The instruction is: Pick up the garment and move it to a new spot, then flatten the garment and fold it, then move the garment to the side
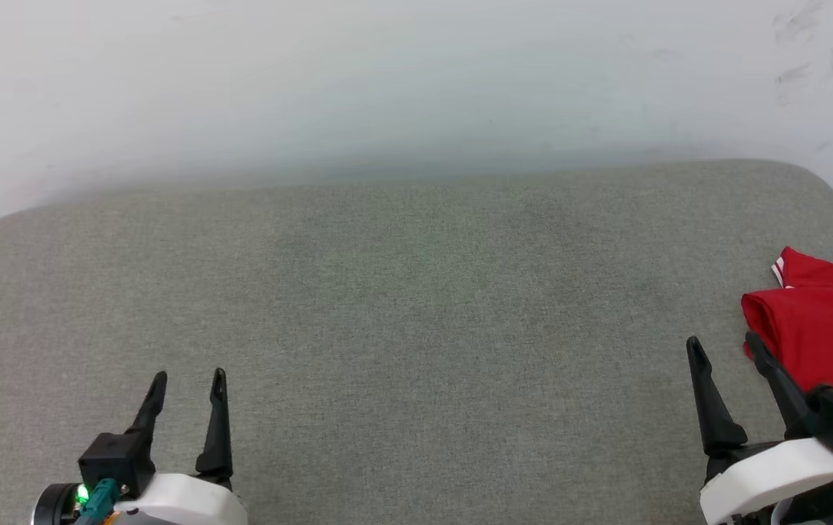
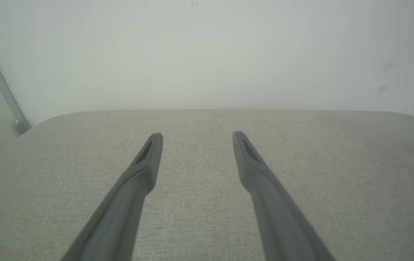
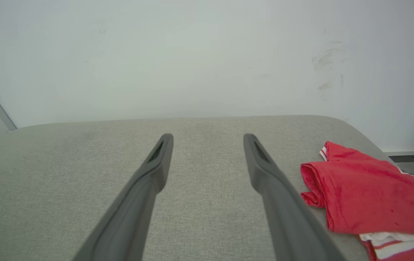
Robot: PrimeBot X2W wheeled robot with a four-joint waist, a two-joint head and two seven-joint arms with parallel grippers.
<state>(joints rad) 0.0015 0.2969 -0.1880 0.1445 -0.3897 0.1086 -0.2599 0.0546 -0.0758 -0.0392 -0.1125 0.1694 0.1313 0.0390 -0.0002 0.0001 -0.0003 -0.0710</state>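
Garment (image 1: 820,321) is seen bunched at the right edge of the grey cushion (image 1: 401,292), just beside the right gripper (image 1: 722,340). Left gripper (image 1: 190,374) is noted near the front edge. Both sets of fingers are held spread, nothing gripped. A wide stretch of cushion is left between them, bounded behind by the wall (image 1: 387,87).

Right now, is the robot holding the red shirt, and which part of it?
Nothing is held. The left gripper and right gripper are both open; the red shirt lies on the grey surface beside the right one.
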